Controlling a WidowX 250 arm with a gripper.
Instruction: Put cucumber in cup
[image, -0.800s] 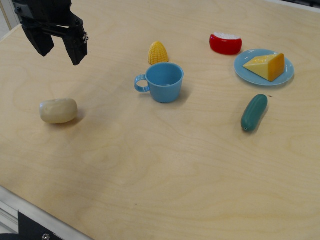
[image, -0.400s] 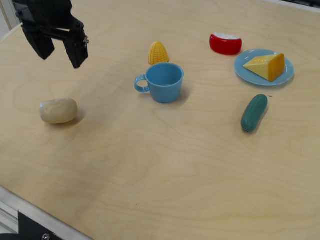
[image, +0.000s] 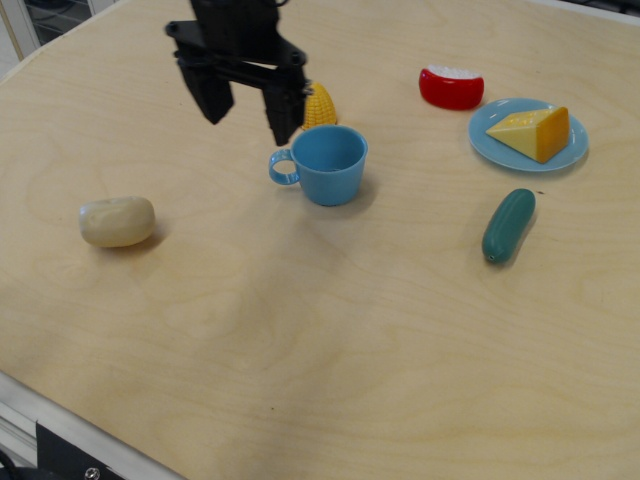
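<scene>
Above the table's far left-centre: my gripper (image: 248, 110), fingers spread, empty. Just beside its right finger I log the cup (image: 328, 163), handle facing it. Well off to the right: cucumber (image: 508, 225), flat on the table (image: 300, 330), below the plate (image: 500, 150).

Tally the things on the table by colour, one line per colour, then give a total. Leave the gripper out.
Light blue: 2 — cup, plate
Yellow: 2 — corn, cheese wedge
Dark green: 1 — cucumber
Red: 1 — white-bristled brush
Beige: 1 — potato-like lump
Total: 7
</scene>
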